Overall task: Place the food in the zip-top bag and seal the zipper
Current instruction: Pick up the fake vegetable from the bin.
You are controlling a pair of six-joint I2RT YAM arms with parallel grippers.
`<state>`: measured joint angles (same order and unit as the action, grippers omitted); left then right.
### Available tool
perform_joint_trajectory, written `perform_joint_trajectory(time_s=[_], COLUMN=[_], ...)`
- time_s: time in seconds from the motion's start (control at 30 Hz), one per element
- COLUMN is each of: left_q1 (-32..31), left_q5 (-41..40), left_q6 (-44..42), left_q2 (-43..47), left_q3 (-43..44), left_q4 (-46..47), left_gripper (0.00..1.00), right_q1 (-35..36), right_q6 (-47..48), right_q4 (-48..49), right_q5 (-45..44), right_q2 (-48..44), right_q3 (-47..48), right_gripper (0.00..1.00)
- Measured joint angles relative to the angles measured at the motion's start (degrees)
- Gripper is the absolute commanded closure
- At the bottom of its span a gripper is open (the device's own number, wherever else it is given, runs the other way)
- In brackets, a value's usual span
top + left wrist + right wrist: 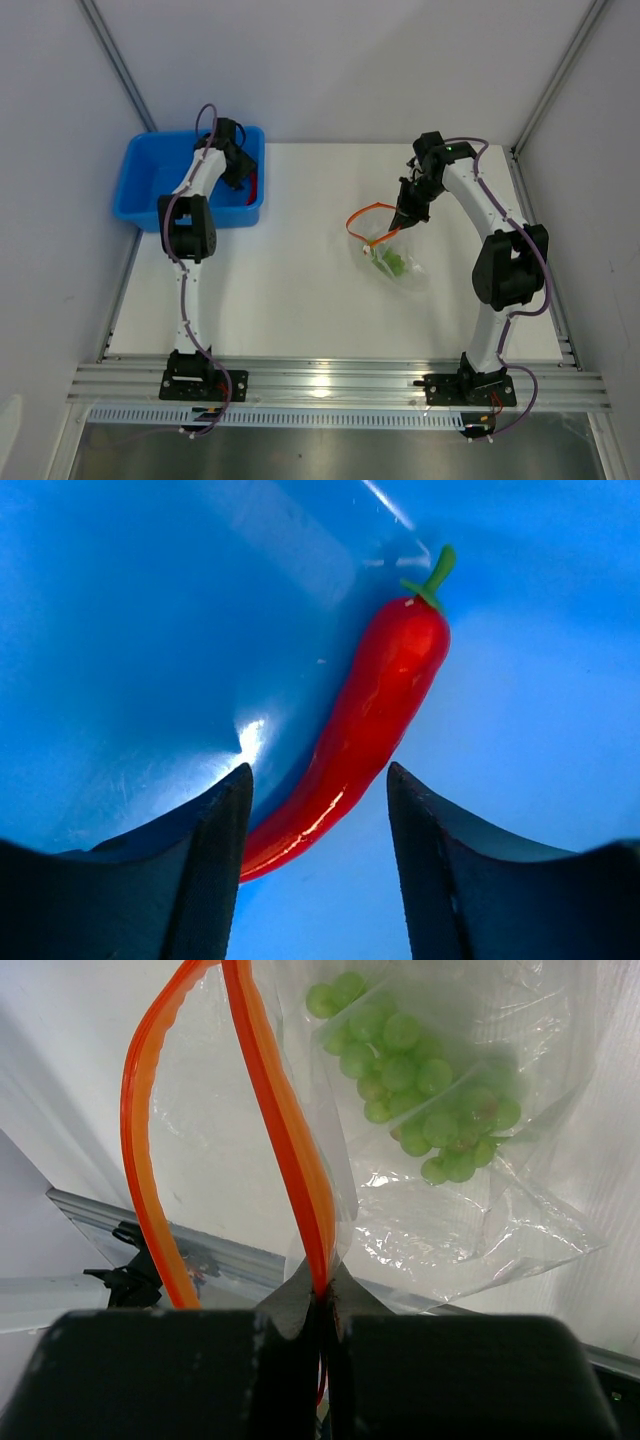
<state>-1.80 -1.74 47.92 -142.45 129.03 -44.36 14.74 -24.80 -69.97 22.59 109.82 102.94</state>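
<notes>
My left gripper (318,780) is open inside the blue tub (150,165), its fingers on either side of the lower end of a red chili pepper (370,710) lying on the tub floor. My right gripper (322,1295) is shut on the red-orange zipper (290,1130) of the clear zip-top bag (470,1230) and holds its mouth up over the table. The mouth gapes open as a loop (368,217). Light-green grapes (420,1080) lie inside the bag (392,262). The flat darker-green piece is not in view.
The blue tub sits at the table's far left corner. The white table (300,290) is bounded by grey walls and a metal rail (330,385) at the near edge, where both arm bases are bolted.
</notes>
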Motion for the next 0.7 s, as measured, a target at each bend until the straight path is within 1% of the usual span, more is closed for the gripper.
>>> perform_joint_trajectory(time_s=[0.13,0.27,0.3,0.37,0.4,0.47,0.53,0.63,0.7], left_q1=[-0.55,-1.33,-1.64,-2.27,-2.6,-3.08,-3.43,-3.61,-3.58], left_q5=[0.15,-0.02,-0.17,-0.26,-0.46,-0.72,-1.09,-1.57,-2.54], left_q6=[0.02,0.33,0.66,1.6,2.1,3.13,3.63,4.04,4.44], left_q2=[-0.61,-0.66,-0.66,-0.68,-0.7,-0.74,-0.81,-0.81,-0.81], left_q3=[1.01,1.18,1.2,1.22,1.25,1.49,1.7,1.73,1.7], left_q4=[-1.7,-3.67,-4.17,-5.16,-5.7,-6.56,-6.99,-7.58,-8.26], left_gripper=[0.36,0.39,0.4,0.45,0.5,0.56,0.59,0.59,0.62], right_q1=[0.0,0.0,0.0,0.0,0.0,0.0,0.0,0.0,-0.02], right_q6=[-0.02,0.0,0.0,0.0,0.0,0.02,0.02,0.04,0.04], right_q4=[0.04,0.13,0.17,0.28,0.35,0.5,0.66,0.7,0.63], right_q5=[0.2,0.42,0.42,0.44,0.44,0.44,0.44,0.42,0.39], right_q2=[0.0,0.0,0.0,0.0,0.0,0.0,-0.02,-0.09,-0.11], right_q3=[0.0,0.0,0.0,-0.02,-0.07,-0.24,-0.85,-1.77,-1.9], right_gripper=[1.0,1.0,1.0,1.0,1.0,1.0,1.0,1.0,1.0])
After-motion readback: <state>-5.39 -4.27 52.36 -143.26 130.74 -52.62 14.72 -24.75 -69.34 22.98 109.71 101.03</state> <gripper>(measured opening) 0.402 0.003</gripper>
